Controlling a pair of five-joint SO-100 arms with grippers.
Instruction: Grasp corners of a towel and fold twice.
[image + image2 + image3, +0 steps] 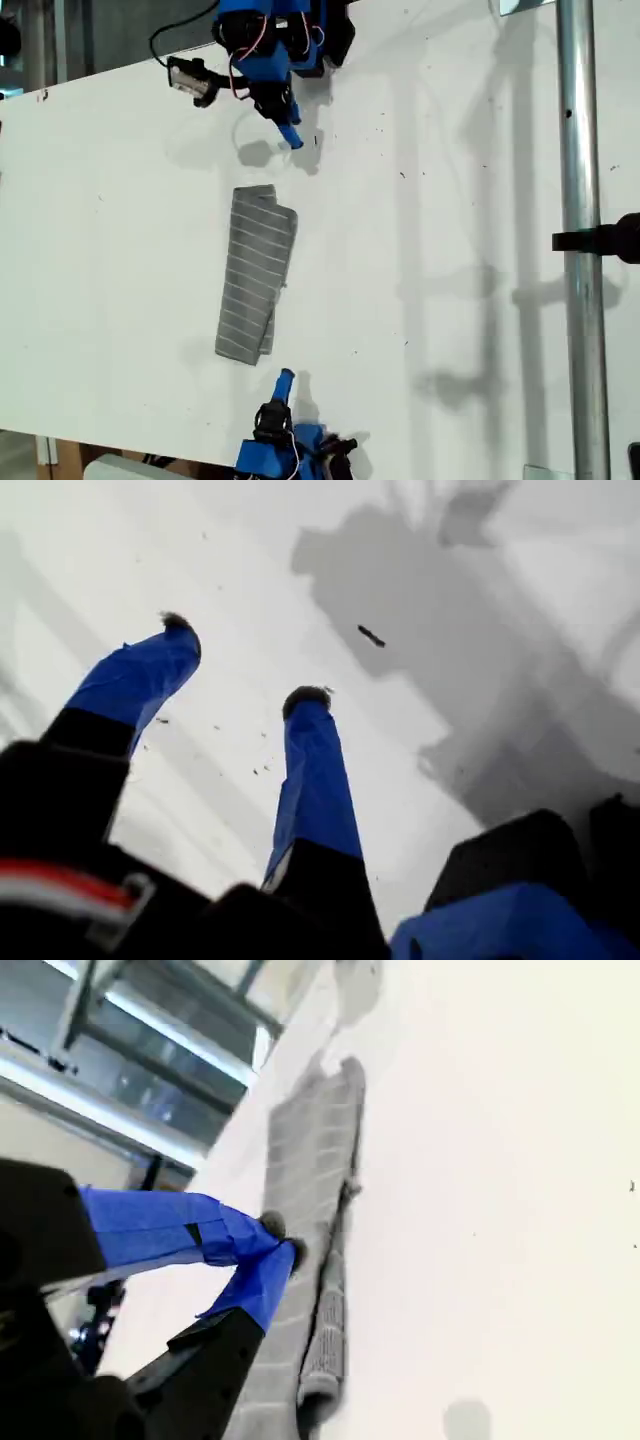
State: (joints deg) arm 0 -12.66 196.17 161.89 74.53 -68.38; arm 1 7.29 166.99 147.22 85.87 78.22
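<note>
Towel [256,275] folded between arms; my first gripper [240,670] jaws parted, my second gripper [278,1245] jaws clenched, empty.

The light is bright and the white table [450,200] looks washed out. Soft grey shadows fall to the right of the arms and to the left of the metal pole [580,200] in the exterior view. The first wrist view is blurry up close. The second wrist view glares almost pure white.
</note>
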